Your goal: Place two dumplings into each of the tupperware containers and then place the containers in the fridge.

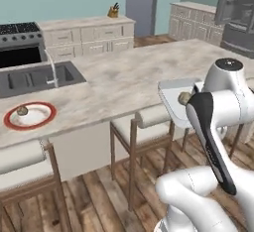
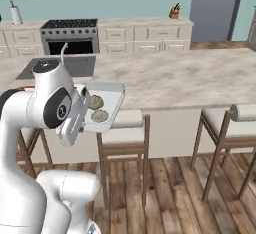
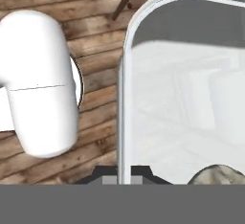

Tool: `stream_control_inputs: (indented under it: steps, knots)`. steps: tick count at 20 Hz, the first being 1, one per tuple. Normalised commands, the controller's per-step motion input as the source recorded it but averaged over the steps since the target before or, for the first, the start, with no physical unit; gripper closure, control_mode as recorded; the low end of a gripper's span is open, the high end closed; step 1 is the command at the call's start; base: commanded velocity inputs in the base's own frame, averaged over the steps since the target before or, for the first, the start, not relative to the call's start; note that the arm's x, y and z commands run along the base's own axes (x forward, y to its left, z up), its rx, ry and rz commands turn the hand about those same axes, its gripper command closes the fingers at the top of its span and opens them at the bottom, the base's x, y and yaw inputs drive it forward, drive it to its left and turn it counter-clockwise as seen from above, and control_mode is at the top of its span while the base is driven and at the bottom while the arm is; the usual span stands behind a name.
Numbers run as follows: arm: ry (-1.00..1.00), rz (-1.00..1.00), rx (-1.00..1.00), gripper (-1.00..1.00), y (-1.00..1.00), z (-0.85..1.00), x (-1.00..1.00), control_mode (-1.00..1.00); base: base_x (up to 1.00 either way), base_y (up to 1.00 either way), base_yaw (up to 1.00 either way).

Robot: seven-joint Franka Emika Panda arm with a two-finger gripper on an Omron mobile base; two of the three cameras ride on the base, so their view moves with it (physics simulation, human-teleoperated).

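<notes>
Container (image 2: 111,99) with two dumplings, pinched at its rim by the claw (image 3: 124,174) and carried off the worktop (image 2: 190,78) edge, over the stools.

Claw is clamped narrow on the thin wall of one short end, seen in the hand view; the rest of the box juts out unsupported. Judging by looks, the plastic is light, stiff and thin, probably slick, so a one-edge hold may let it tip or slip. Dumplings (image 2: 96,102) sit loose on the smooth floor inside and could roll if it tilts; keeping it level seems wise. One more dumpling (image 1: 22,110) lies on the red-rimmed plate (image 1: 12,122) by the sink.
</notes>
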Motion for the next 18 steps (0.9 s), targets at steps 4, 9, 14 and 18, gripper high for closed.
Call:
stream_control_inputs:
  steps: [4, 9, 14, 18]
  knots:
    - [0.00, 0.00, 0.00, 1.00, 0.00, 0.00, 0.00, 1.00, 0.00, 0.00, -0.92]
    - [0.00, 0.00, 0.00, 1.00, 0.00, 0.00, 0.00, 1.00, 0.01, -0.06, -0.80]
    - [0.00, 0.00, 0.00, 1.00, 0.00, 0.00, 0.00, 1.00, 0.02, -0.14, -0.64]
    - [0.00, 0.00, 0.00, 1.00, 0.00, 0.00, 0.00, 1.00, 0.01, -0.07, -0.56]
